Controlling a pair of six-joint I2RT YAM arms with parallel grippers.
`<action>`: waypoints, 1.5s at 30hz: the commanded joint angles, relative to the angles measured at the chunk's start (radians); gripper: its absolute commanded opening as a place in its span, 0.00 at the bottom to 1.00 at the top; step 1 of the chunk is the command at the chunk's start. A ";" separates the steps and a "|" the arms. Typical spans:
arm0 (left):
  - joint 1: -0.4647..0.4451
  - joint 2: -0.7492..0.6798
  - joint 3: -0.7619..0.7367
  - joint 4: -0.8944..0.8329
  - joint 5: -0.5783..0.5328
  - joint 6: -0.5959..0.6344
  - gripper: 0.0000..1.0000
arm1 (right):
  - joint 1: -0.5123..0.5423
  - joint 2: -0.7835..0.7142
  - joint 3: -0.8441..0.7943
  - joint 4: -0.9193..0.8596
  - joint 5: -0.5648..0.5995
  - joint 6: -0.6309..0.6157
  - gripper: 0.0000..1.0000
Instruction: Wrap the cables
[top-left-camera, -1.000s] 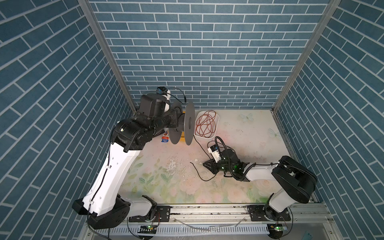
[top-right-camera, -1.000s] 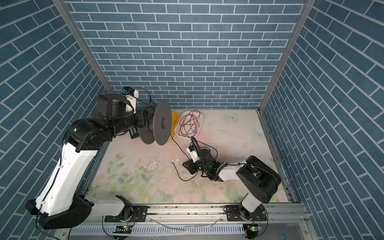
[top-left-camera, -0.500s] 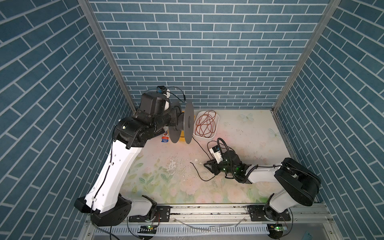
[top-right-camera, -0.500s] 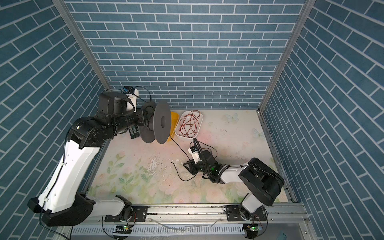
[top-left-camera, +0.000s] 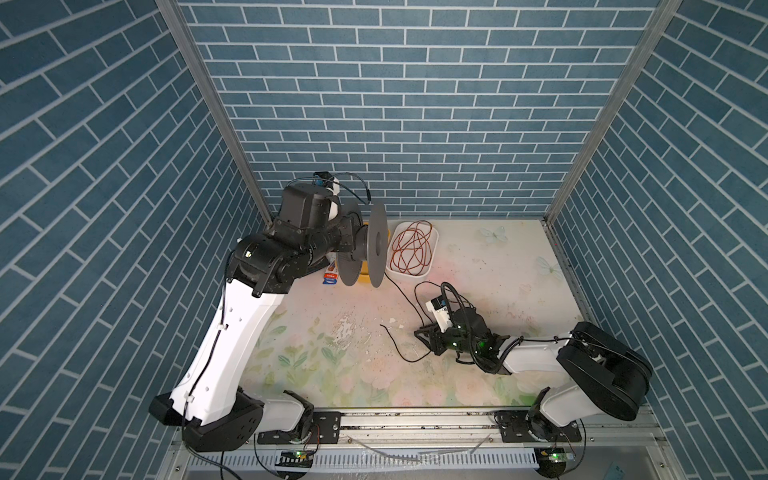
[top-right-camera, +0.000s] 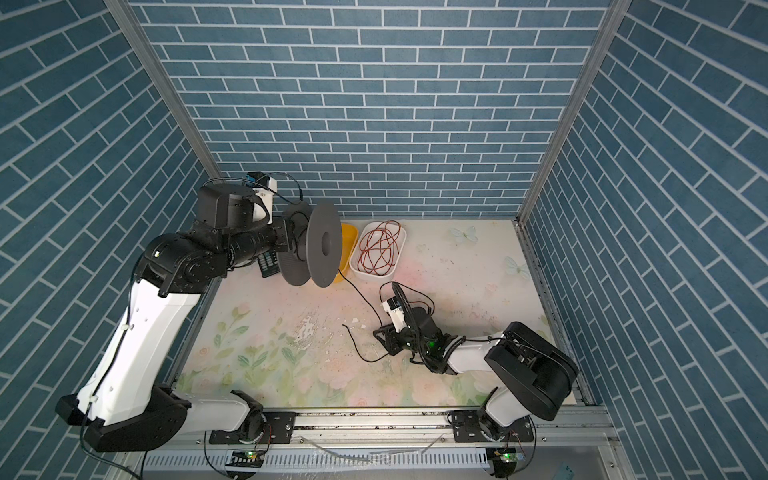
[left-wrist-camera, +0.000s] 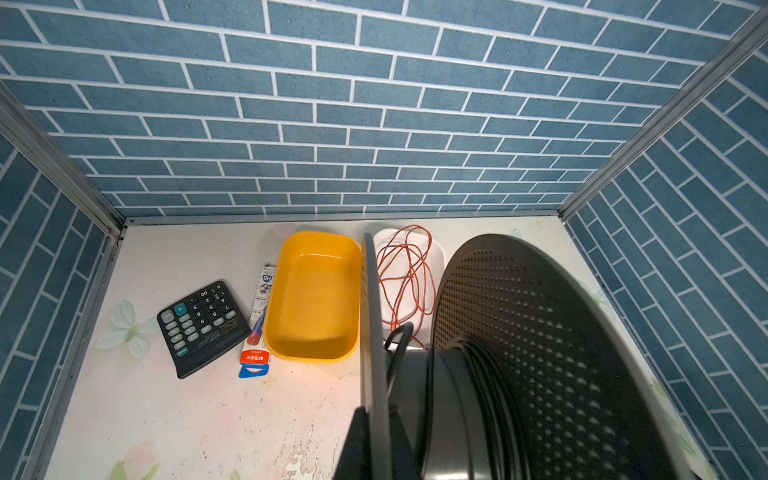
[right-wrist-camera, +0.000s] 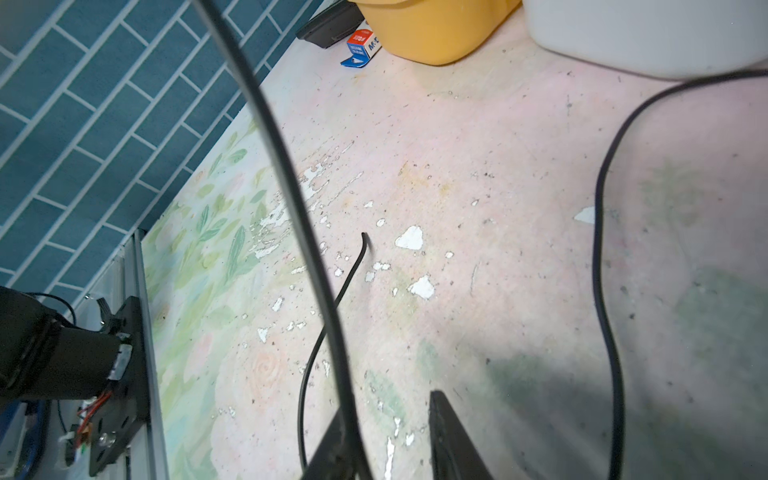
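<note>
A grey spool (top-left-camera: 377, 245) hangs in the air at the back left, and my left gripper (left-wrist-camera: 376, 419) is shut on the edge of one of its flanges. Black turns of the cables (left-wrist-camera: 494, 395) lie round the hub. From the spool the cables (top-left-camera: 401, 291) slope down to my right gripper (top-left-camera: 422, 336), which is low over the table's middle. The loose end (top-left-camera: 382, 326) curls on the table beside it. In the right wrist view the right gripper (right-wrist-camera: 388, 405) stands open. The cord (right-wrist-camera: 291, 166) runs along one finger and is not pinched.
A white tray (top-left-camera: 432, 249) with a coil of reddish-brown wire (top-left-camera: 411, 249) stands at the back, and a yellow tub (left-wrist-camera: 311, 295) is next to it. Left of the tub lie a calculator (left-wrist-camera: 199, 328) and a small pencil box (left-wrist-camera: 257, 328). Brick walls close three sides.
My right gripper has shifted a little to the right. The left arm and the spool have hardly moved.
</note>
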 joint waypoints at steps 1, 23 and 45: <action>0.010 -0.003 -0.005 0.079 0.006 -0.003 0.00 | 0.005 -0.026 -0.033 0.023 0.029 0.006 0.12; 0.016 0.100 -0.160 0.205 -0.222 -0.040 0.00 | 0.321 -0.067 0.460 -0.522 0.358 -0.317 0.00; 0.004 0.150 -0.259 0.233 -0.363 -0.016 0.00 | 0.319 -0.016 0.849 -0.697 0.226 -0.491 0.00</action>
